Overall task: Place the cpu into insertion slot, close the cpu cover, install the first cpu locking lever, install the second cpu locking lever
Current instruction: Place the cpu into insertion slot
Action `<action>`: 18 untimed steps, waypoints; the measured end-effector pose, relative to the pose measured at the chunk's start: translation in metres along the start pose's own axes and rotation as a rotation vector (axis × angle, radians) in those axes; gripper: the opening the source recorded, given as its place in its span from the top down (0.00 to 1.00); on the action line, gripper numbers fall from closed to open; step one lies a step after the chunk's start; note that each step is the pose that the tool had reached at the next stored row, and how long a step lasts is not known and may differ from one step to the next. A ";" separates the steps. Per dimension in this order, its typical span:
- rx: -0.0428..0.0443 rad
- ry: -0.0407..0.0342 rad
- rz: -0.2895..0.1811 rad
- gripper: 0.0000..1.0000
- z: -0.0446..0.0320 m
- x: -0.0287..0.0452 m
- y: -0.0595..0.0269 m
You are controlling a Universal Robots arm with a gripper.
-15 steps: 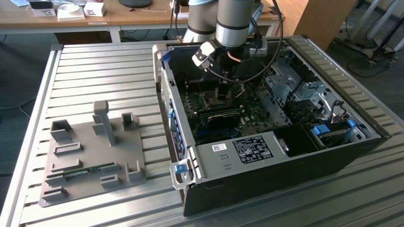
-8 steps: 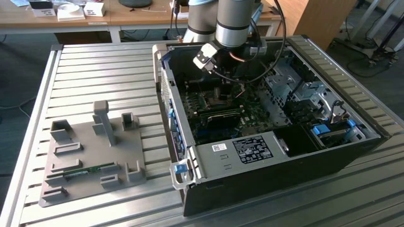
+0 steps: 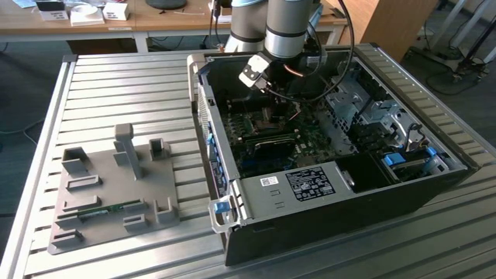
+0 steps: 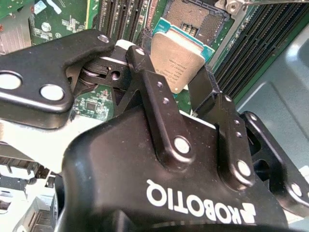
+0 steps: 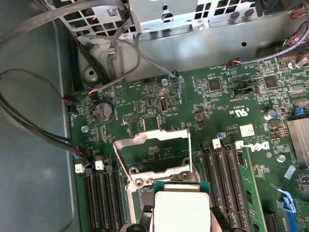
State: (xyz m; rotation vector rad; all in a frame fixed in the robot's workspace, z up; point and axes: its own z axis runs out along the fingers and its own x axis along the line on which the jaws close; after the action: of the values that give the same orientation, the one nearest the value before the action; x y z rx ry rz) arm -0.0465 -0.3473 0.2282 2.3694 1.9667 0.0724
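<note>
bright even light; computer case (image 3: 326,226) interior shadowed.

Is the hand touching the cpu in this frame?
Touching. The second wrist view shows the hand clamping opposite edges of the cpu between its fingers.

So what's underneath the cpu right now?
The insertion slot, its contacts bare beyond the edge of the cpu. Whatever lies directly beneath the chip is hidden.
</note>
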 end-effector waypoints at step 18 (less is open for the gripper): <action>-0.0005 0.0106 -0.136 0.46 0.0003 -0.0001 -0.0002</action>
State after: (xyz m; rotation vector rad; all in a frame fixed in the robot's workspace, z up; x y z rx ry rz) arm -0.0466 -0.3473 0.2279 2.2322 2.1257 0.0789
